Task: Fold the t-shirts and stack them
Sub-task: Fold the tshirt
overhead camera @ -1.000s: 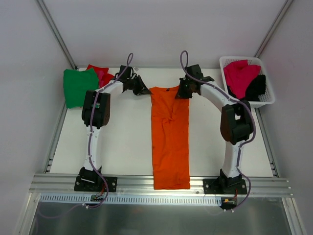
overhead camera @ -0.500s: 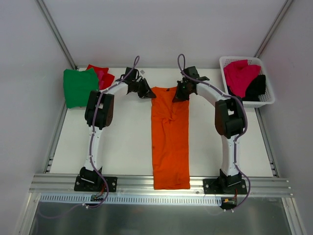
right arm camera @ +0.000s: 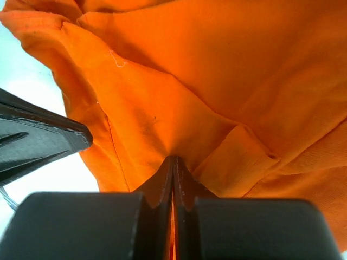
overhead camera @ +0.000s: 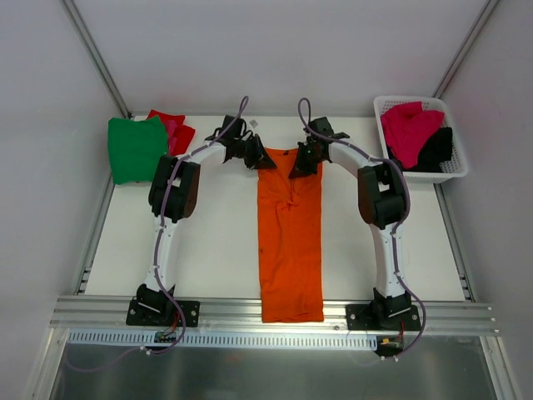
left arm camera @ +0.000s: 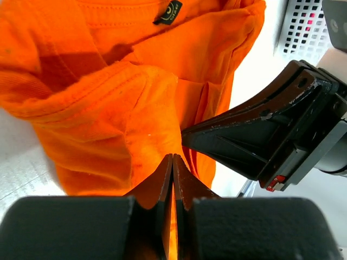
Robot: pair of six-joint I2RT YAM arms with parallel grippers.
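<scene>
The orange tee is lying in a long strip down the middle of the table, with its collar pointing to 12 o'clock and its hem hanging over the edge at 6 o'clock. It is looking soft, thin and light, so it is probably going to flop and wrinkle, not slip or break. The left gripper and the right gripper are over the upper middle of the tee, both with jaws shut. The top corners are looking like good spots to hold, one on each side. The tee is showing plain bright orange, with a small dark tag in the collar and bunched folds near the top.
</scene>
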